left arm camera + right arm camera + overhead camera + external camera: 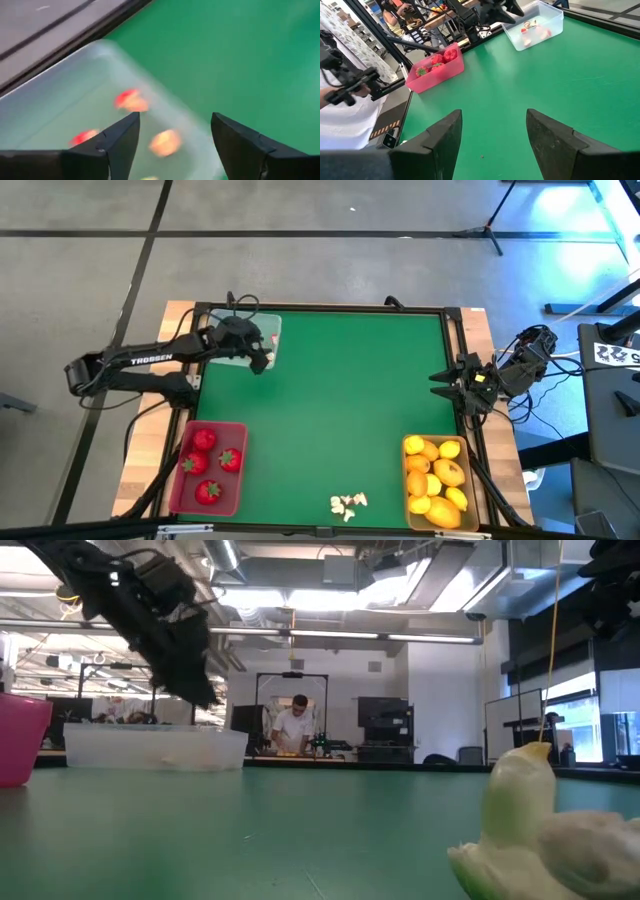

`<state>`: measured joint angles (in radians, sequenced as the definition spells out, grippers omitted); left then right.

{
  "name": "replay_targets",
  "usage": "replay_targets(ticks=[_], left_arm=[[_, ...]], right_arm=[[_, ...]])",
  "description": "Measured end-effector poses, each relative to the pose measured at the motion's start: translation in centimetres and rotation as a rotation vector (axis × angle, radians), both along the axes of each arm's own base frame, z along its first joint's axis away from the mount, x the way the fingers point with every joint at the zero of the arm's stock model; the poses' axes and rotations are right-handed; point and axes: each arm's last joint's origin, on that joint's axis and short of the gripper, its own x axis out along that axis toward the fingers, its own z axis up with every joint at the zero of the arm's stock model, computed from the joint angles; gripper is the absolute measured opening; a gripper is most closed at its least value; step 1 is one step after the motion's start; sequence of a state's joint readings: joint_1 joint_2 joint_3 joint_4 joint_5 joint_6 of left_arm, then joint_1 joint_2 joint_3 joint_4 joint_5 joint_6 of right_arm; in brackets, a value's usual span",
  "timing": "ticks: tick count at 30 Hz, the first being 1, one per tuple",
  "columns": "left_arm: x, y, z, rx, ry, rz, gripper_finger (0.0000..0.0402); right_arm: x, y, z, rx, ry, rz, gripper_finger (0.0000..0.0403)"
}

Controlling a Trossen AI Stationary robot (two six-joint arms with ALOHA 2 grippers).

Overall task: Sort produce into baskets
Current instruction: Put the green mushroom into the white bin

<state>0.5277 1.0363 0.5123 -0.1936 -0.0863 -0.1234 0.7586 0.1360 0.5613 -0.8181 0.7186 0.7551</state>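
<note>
At the far left corner of the green table mat (330,400), the left gripper (262,360) hangs over the near right edge of the clear translucent plastic tray (258,330); its two dark fingers (117,142) stand well apart and hold nothing. Inside this tray lie a few tiny white-and-red pieces (131,100), seen between the fingers in the left wrist view. Near the front left corner sits the pinkish-red rectangular plastic tray (237,480) with four red toy strawberries (204,440) in it. On the near right corner stands the tan-yellow rectangular tray (410,445), filled with yellow and orange lemon-like ovals (450,472). Between these two trays, close to the near edge, a small heap of whitish bits (348,503) rests on the mat. The right gripper (437,383) waits at the right edge of the mat, its jaws spread wide and empty. Beyond the table, a person (293,725) stands at a far bench.
</note>
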Motion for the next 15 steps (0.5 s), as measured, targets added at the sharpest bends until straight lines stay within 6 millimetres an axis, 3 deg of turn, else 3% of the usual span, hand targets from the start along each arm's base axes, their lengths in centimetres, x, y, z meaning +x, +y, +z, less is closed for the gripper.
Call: replay_targets(ticks=[6,15], left_arm=[[2.6,-2.7,2.5,-0.032,-0.155,-0.266,0.0238],[5.3,-11.5,4.3,-0.003,-0.348,-0.640,0.0238]], right_arm=[[0.0,0.0,0.0,0.000,0.000,0.000,0.0221],[0.0,0.0,0.0,0.001,0.000,-0.003,0.0221]])
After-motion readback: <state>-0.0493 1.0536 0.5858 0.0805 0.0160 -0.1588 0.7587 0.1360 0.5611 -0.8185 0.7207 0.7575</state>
